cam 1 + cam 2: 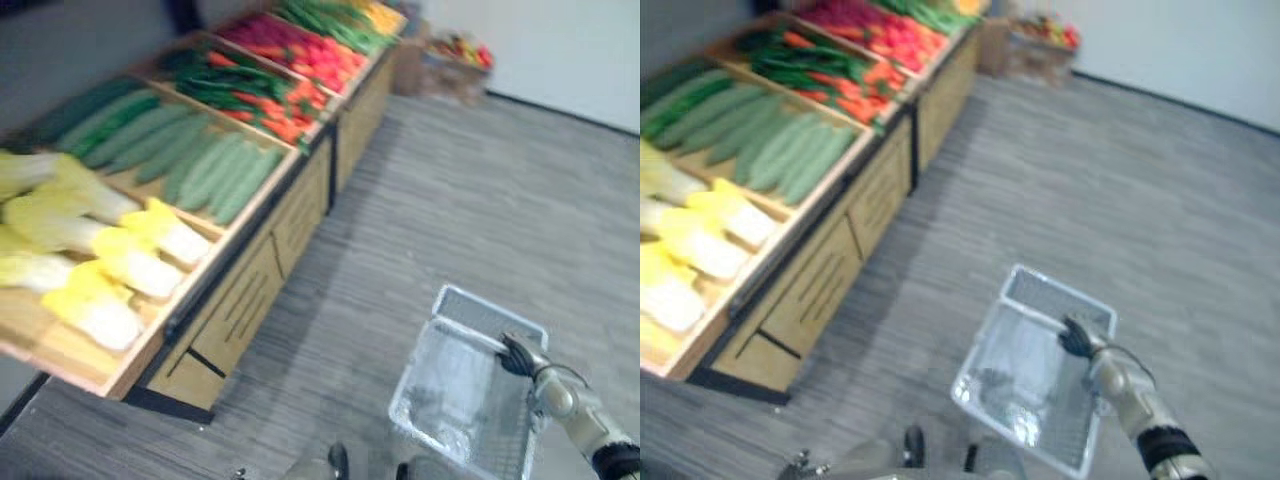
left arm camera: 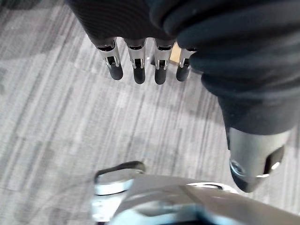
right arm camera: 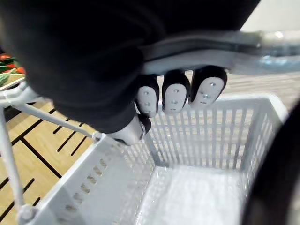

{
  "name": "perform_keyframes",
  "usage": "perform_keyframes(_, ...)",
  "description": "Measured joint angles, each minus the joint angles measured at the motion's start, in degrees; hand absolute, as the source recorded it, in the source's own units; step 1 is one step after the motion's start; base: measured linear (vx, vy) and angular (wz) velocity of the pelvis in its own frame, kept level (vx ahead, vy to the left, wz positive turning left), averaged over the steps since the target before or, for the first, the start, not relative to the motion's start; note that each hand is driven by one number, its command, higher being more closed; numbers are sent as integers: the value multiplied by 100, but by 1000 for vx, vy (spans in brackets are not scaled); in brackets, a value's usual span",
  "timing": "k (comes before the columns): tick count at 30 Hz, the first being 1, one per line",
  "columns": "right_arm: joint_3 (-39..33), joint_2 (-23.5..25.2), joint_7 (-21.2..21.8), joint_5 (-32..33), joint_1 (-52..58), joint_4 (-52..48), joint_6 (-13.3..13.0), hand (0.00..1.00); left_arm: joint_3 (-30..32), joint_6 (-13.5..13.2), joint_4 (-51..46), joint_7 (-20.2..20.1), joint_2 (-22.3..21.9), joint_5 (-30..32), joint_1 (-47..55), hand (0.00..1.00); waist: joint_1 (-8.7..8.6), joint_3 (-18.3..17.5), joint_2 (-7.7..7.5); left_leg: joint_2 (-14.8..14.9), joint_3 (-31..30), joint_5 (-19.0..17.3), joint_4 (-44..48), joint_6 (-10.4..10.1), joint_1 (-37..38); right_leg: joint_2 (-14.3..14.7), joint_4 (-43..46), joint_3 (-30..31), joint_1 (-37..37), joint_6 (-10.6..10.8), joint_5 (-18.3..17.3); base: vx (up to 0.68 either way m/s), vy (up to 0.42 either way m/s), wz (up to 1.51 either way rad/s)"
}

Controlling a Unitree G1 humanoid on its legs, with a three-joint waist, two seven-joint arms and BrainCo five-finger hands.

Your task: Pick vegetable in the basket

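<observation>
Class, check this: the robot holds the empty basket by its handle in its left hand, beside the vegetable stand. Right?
Wrong hand: the right hand grips the handle of the empty basket beside the stand, as the right wrist view shows. The left hand is open, holding nothing.

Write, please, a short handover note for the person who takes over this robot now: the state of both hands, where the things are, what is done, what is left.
Right robot hand: curled round the handle of the grey basket, carrying it in front of the wooden stand.
Left robot hand: open, holding nothing, over the floor.
Vegetables: cabbages and cucumbers lie in the stand's bins. The basket looks empty.
Done: basket in hand. Left: pick a vegetable and put it in the basket.
</observation>
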Motion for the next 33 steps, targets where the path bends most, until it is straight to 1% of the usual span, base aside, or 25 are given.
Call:
perform_keyframes(1,-246,-10,1,-8,225,17,55,100,-59,-9,-78,7,-3,-26,-64,0,-111,-23,73,-5,-527,-49,-16,-34,190,-168,-537,-147,-107,-326,-244,535,-158,225)
perform_keyframes(2,-464,-8,2,-4,335,74,111,100,-47,-15,-172,20,-5,-54,-108,0,-200,-15,111,27,-944,-150,35,-80,325,-218,-1371,-95,-187,-371,-300,514,-192,216)
perform_keyframes(3,-652,-6,-9,19,379,164,113,100,-46,-12,-220,30,-18,-60,-139,0,-209,-29,140,64,-1216,-268,154,-116,347,-175,-2146,55,-207,-371,-299,510,-228,176)
perform_keyframes(5,-1130,0,-41,154,430,419,131,100,-45,-23,-337,49,-62,-104,-186,0,-227,-40,188,184,-1803,-533,390,-270,350,17,-4090,664,-120,-199,-186,437,-279,140)
perform_keyframes(6,-1270,3,-43,233,465,493,137,100,-43,-24,-338,53,-62,-105,-217,0,-227,-41,183,216,-1978,-600,431,-324,352,36,-4554,815,-92,-170,-166,390,-341,138)
perform_keyframes(7,-1585,16,-49,272,519,700,145,100,-3,-32,-333,66,-79,-112,-275,0,-216,-35,158,264,-2332,-731,549,-439,355,5,-5308,1027,-15,-89,-114,403,-412,157)
perform_keyframes(8,-1879,68,-57,305,574,890,168,100,11,-38,-326,73,-100,-113,-296,0,-204,-44,123,314,-2643,-893,662,-556,363,-30,-5720,1133,22,-76,-105,415,-445,155)
perform_keyframes(9,-2024,110,-65,328,601,975,198,100,13,-46,-325,77,-103,-113,-293,0,-202,-42,90,339,-2771,-979,718,-631,381,-48,-5817,1138,60,-67,-98,440,-528,160)
perform_keyframes(11,-2332,274,-77,471,774,1203,269,100,76,-49,-298,78,-61,-115,-256,0,-230,-86,-146,348,-3169,-1280,895,-890,386,-198,-5925,1054,188,9,-22,398,-537,149)
perform_keyframes(12,-2614,323,-77,501,874,1381,357,100,221,-29,-171,90,-163,-120,-323,0,-220,-68,6,610,-3373,-1500,1064,-1085,346,-61,-5611,642,178,501,327,414,-556,138)
perform_keyframes(13,-2836,392,-82,525,788,1526,424,100,263,-30,-124,106,-308,-145,-318,0,-198,-78,238,894,-3440,-1418,1191,-1168,212,138,-5376,318,166,296,170,455,-631,114)
perform_keyframes(15,-2893,439,-82,640,594,1751,439,100,448,-30,-29,127,-452,-342,-292,0,-204,-77,377,1159,-3432,-1114,1301,-1321,62,306,-5166,-30,173,53,-37,300,-487,71)
perform_keyframes(16,-2996,471,-86,766,563,1827,443,100,518,-23,-13,146,-474,-461,-299,0,-215,-76,387,1204,-3381,-855,1463,-1421,-101,320,-5159,-242,227,-53,-101,220,-429,69)
perform_keyframes(17,-3069,475,-88,804,561,1863,441,100,553,-23,-10,158,-479,-562,-299,0,-222,-71,383,1218,-3273,-711,1555,-1453,-199,313,-5176,-340,277,-93,-125,221,-454,75)
perform_keyframes(19,-3405,504,-190,1026,508,2018,473,100,671,-28,104,196,-501,-760,-297,0,-241,-47,387,1304,-2475,-208,1902,-1645,-484,258,-5254,-689,588,-219,-205,154,-333,76)
perform_keyframes(20,-3450,530,-224,1088,506,2018,487,100,680,-26,124,196,-495,-786,-296,0,-238,-37,377,1341,-2253,-75,1968,-1714,-535,234,-5332,-781,700,-233,-215,82,-191,71)
perform_keyframes(21,-3520,586,-253,1174,510,2017,517,100,686,-29,151,203,-486,-797,-291,0,-242,-19,345,1408,-1819,104,2028,-1782,-591,175,-5478,-904,886,-237,-218,62,-153,91)
perform_keyframes(22,-3737,708,-299,1265,541,2018,537,100,680,-49,149,203,-452,-839,-291,0,-280,-11,335,1613,-960,174,2074,-1659,-758,79,-5723,-1202,1109,-244,-224,46,-117,102)
perform_keyframes(24,-3974,898,-365,1429,550,2021,552,100,701,-45,152,207,-426,-942,-304,0,-419,-8,336,1767,-106,129,1940,-1581,-930,-50,-5840,-1562,1193,-224,-241,-18,-3,127)
perform_keyframes(25,-4172,1058,-394,1628,579,2034,560,100,747,-40,169,216,-437,-941,-297,0,-514,1,352,1799,675,171,1440,-1482,-980,-143,-5911,-1859,1221,-184,-253,-58,86,124)
perform_keyframes(26,-4242,1105,-413,1635,579,2043,561,100,758,-39,176,219,-447,-941,-297,0,-507,8,367,1800,930,192,1225,-1470,-955,-153,-5921,-1939,1216,-140,-238,-49,133,114)
perform_keyframes(28,-4350,1169,-430,1678,533,2167,563,100,829,-11,193,222,-470,-897,-315,0,-502,3,383,1705,1097,181,502,-1492,-749,-172,-6069,-2165,1213,24,-128,-28,179,65)
perform_keyframes(29,-4420,1170,-435,1675,425,2277,570,100,890,-7,194,224,-493,-892,-322,0,-500,-9,438,1661,1092,134,171,-1562,-690,-145,-6235,-2251,1236,70,14,-14,207,39)
perform_keyframes(32,-4429,1330,-440,1675,225,2472,594,100,1025,-6,183,233,-420,-857,-364,0,-449,163,243,1450,1123,134,99,-1558,-594,-161,-6780,-2210,1525,144,395,-7,124,8)
perform_keyframes(33,-4422,1346,-440,1675,215,2473,596,100,1018,-6,182,236,-413,-788,-363,0,-432,171,233,1420,1145,131,100,-1554,-573,-184,-6792,-2139,1529,159,411,12,103,-18)
